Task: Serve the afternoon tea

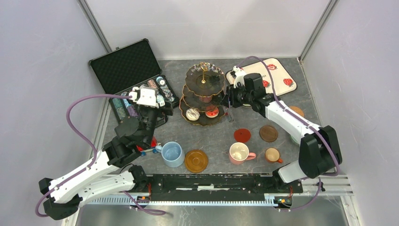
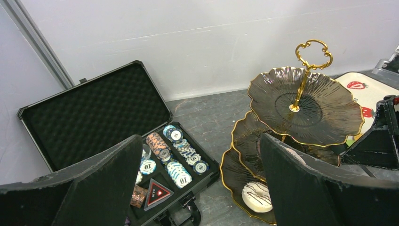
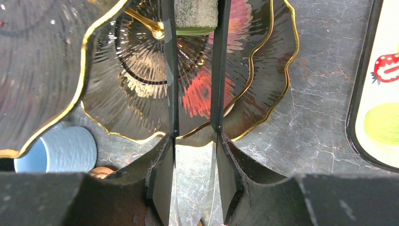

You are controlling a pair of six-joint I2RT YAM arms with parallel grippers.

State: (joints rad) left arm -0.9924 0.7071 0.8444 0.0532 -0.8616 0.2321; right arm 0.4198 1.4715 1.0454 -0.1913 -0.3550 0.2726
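Table (image 3: 310,117) — right claw (image 3: 195,28) narrow, astride cake slice (image 3: 196,12)

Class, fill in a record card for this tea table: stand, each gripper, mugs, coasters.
Stand: three-tier stand; white donut and red treat on its bottom tier
Left gripper: open, empty
Right gripper: at the stand, partly open, astride a green cake piece
Mugs: blue mug, pink mug, small brown mug, in front of the stand
Coasters: amber coaster, red coaster, brown coaster, nothing on them
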